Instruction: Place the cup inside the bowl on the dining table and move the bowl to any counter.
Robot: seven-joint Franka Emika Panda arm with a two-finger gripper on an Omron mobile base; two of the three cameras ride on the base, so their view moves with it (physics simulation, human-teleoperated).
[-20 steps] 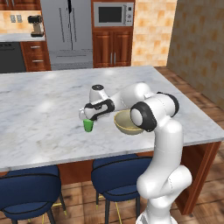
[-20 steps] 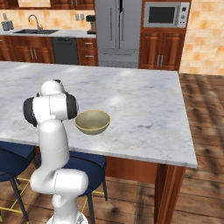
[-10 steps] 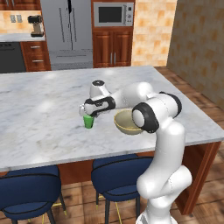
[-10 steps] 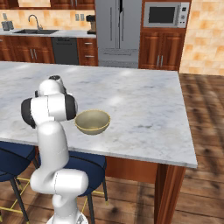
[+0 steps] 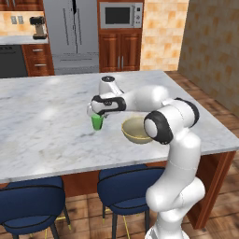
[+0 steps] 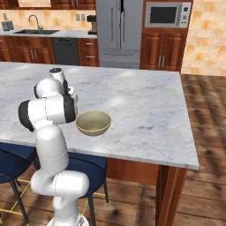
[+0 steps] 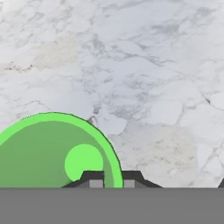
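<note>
The small bright green cup [image 5: 97, 123] hangs just above the marble dining table [image 5: 42, 121], a little left of the bowl [image 5: 134, 131]. My gripper [image 5: 96, 113] reaches down from above and is shut on the cup's rim. In the hand view the cup [image 7: 52, 153] is seen from above at the lower left. My gripper [image 7: 112, 178] pinches its right-hand rim between the two fingertips [image 7: 92, 177]. The wide tan bowl [image 6: 93, 122] stands upright near the table's front edge [image 6: 145, 152], with nothing inside it.
Blue stools [image 5: 29, 205] [image 5: 125, 186] stand under the table's near edge. Across the floor at the back run the marble counter [image 6: 26, 33] with a sink, dark wood cabinets, a fridge [image 5: 73, 28] and a coffee maker [image 5: 38, 27].
The gripper has risen a little and shifted slightly toward the bowl, taking the cup up off the table with it. The bowl has not moved.
</note>
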